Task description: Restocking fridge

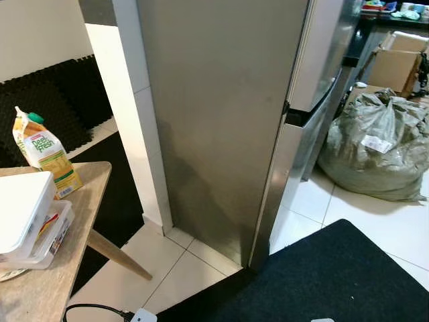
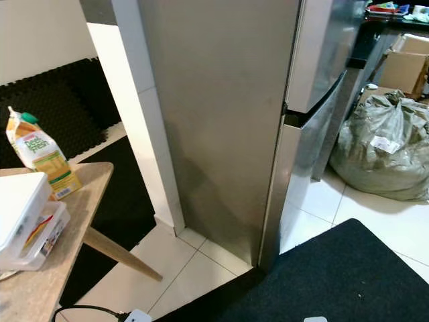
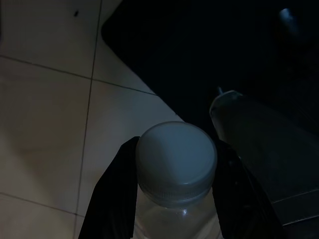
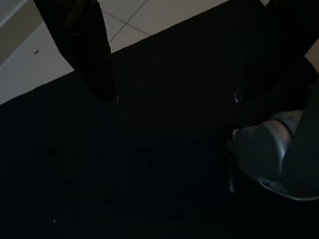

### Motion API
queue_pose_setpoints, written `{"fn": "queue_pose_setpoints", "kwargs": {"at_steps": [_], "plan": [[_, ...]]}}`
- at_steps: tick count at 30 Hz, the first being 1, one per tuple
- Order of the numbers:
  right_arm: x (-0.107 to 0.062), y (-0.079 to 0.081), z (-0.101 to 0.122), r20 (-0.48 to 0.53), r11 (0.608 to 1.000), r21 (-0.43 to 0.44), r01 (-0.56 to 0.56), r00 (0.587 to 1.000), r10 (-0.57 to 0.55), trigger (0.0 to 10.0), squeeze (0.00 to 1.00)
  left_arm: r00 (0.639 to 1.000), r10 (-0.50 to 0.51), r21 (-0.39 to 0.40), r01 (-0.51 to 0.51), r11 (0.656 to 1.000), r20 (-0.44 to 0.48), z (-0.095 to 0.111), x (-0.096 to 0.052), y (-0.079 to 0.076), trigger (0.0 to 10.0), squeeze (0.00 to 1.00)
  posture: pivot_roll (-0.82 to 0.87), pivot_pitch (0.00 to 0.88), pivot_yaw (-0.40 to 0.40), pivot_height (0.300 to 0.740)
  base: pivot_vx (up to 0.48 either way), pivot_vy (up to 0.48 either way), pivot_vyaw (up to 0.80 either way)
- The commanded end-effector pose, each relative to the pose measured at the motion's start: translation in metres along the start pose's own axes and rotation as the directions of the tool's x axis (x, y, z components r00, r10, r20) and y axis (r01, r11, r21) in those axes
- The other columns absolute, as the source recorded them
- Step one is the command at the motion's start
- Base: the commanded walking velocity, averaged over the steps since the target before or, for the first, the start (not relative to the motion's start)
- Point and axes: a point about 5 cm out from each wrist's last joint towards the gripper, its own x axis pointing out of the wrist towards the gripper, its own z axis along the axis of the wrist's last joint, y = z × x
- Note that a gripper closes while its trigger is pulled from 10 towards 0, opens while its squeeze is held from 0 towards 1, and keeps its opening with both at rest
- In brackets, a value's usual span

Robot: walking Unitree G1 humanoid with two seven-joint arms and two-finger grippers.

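With my left gripper point(image 3: 174, 174) clamped on a capped bottle point(image 3: 175, 164) and the right gripper point(image 4: 174, 94) hanging open, I faced the shut fridge point(image 1: 221, 121), whose door needed opening next.

fridge point(image 1: 221, 121): steel, two doors, both closed, seen from its side, stands on tile floor | bottle point(image 3: 175, 172): clear, grey-white screw cap on, seen cap-first, clamped between left pincer fingers point(image 3: 112, 196) | carton point(image 1: 41, 153): orange juice, green cap, upright, tabletop far edge
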Motion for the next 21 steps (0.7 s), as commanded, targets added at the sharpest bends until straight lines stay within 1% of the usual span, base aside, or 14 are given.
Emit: {"fn": "queue_pose_setpoints", "kwargs": {"at_steps": [1, 10, 19, 21], "plan": [[0.0, -0.001, 0.0015, 0.01, 1.0, 0.004, 0.001, 1.0, -0.001, 10.0, 0.0, 1.0, 0.025, -0.004, -0.025, 1.0, 0.008, 0.0022, -0.0004, 0.0041, 10.0, 0.0, -0.1, 0.001, 0.034, 0.74, 0.0, 0.0, 0.0], [0.0, -0.001, 0.0012, 0.011, 1.0, -0.016, -0.005, 1.0, 0.005, 10.0, 0.0, 1.0, 0.025, -0.016, -0.025, 1.0, 0.003, -0.0003, -0.0003, 0.0027, 10.0, 0.0, -0.09, 0.005, 0.032, 0.74, 0.0, 0.0, 0.0], [-0.0001, 0.003, 0.0014, 0.017, 0.999, -0.021, -0.041, 0.999, 0.041, 10.0, 0.0, 1.0, 0.02, -0.013, -0.02, 1.0, -0.003, -0.0029, -0.0003, 0.0011, 10.0, 0.0, -0.09, 0.008, 0.034, 0.74, 0.0, 0.0, 0.0], [-0.0001, 0.0048, 0.0021, 0.019, 0.998, -0.03, -0.06, 0.998, 0.061, 10.0, 0.0, 1.0, 0.019, -0.011, -0.019, 1.0, -0.002, -0.0025, -0.0003, 0.0009, 10.0, 0.0, -0.09, 0.008, 0.035, 0.74, 0.0, 0.0, 0.8]]}}
